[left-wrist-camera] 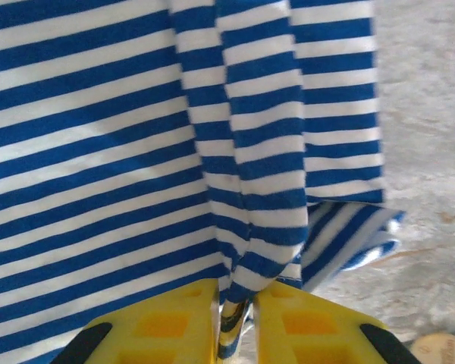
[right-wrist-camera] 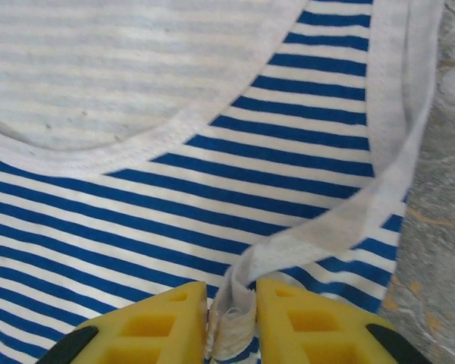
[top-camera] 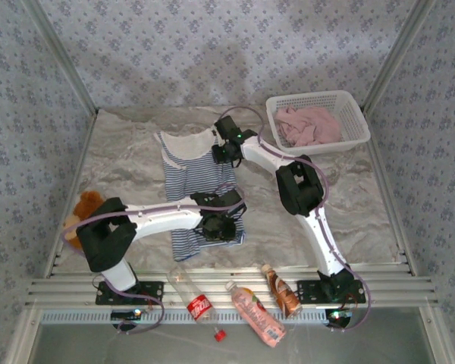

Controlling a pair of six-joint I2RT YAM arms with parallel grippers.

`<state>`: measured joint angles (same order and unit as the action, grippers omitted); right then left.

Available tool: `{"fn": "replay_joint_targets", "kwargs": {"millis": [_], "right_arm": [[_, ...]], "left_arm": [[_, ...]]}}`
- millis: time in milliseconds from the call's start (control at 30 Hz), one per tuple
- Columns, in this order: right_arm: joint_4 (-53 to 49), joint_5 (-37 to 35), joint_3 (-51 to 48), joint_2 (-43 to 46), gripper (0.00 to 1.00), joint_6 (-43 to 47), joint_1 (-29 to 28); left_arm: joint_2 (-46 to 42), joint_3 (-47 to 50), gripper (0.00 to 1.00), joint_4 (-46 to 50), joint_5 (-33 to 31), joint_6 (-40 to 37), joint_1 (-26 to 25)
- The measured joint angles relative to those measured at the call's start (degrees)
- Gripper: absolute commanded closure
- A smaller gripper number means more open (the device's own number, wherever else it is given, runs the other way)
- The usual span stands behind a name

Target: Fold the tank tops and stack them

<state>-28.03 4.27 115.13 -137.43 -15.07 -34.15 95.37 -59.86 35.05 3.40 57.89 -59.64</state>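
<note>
The left claw [left-wrist-camera: 235, 303] is held almost pressed together, and a raised fold of the striped tank top [left-wrist-camera: 98, 152] is pinched in the narrow gap between its yellow fingers [left-wrist-camera: 167, 322]. From this fold the cloth is drawn into a ridge, and a turned-over corner of the hem is seen beside it on the table [left-wrist-camera: 432, 114].

The right claw [right-wrist-camera: 231, 307] is also nearly closed. The white-edged shoulder strap [right-wrist-camera: 341, 220] of the same top is gripped between its fingers [right-wrist-camera: 303, 318], and the strap is stretched away from the claw across the stripes.

In the top view the striped top is spread in the middle of the table, with the neckline at the far side. It is held near its hem by the left claw and at its far right strap by the right claw. The pink tank top [top-camera: 311, 125] is found crumpled inside the white basket [top-camera: 318, 96] at the far right corner, well apart from the striped one. A brown plush toy [top-camera: 83, 206] is placed at the left edge, and several bottles [top-camera: 193, 299] are laid along the near edge.
</note>
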Motion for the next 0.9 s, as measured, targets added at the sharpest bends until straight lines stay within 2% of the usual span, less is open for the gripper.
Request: {"fn": "replay_joint_targets", "kwargs": {"millis": [67, 167, 300, 467, 600, 900], "right_arm": [[1.8, 1.5, -1.0, 0.4, 0.62, -0.6, 0.2], [4.1, 3.8, -3.8, 2.0, 0.57, -1.3, 0.8], [5.0, 6.3, -8.5, 6.4, 0.56, -1.4, 2.4], [6.6, 7.8, -18.5, 16.7, 0.55, -0.8, 4.6], [8.4, 8.6, -30.3, 27.2, 0.55, -0.1, 5.2], [9.7, 7.8, -55.7, 45.0, 0.53, 4.2, 1.6]], "left_arm": [[0.0, 0.0, 0.71, 1.2, -0.2, 0.3, 0.3], [0.0, 0.0, 0.60, 2.9, -0.5, 0.4, 0.4], [0.0, -0.9, 0.53, 6.0, -0.7, 0.0, 0.4], [-1.4, -4.0, 0.52, 8.6, -1.3, -1.1, 2.1], [-4.1, -4.5, 0.51, 8.6, -1.2, -1.9, 6.1], [-3.7, -4.6, 0.50, 4.0, 2.0, -4.0, 15.9]]}}
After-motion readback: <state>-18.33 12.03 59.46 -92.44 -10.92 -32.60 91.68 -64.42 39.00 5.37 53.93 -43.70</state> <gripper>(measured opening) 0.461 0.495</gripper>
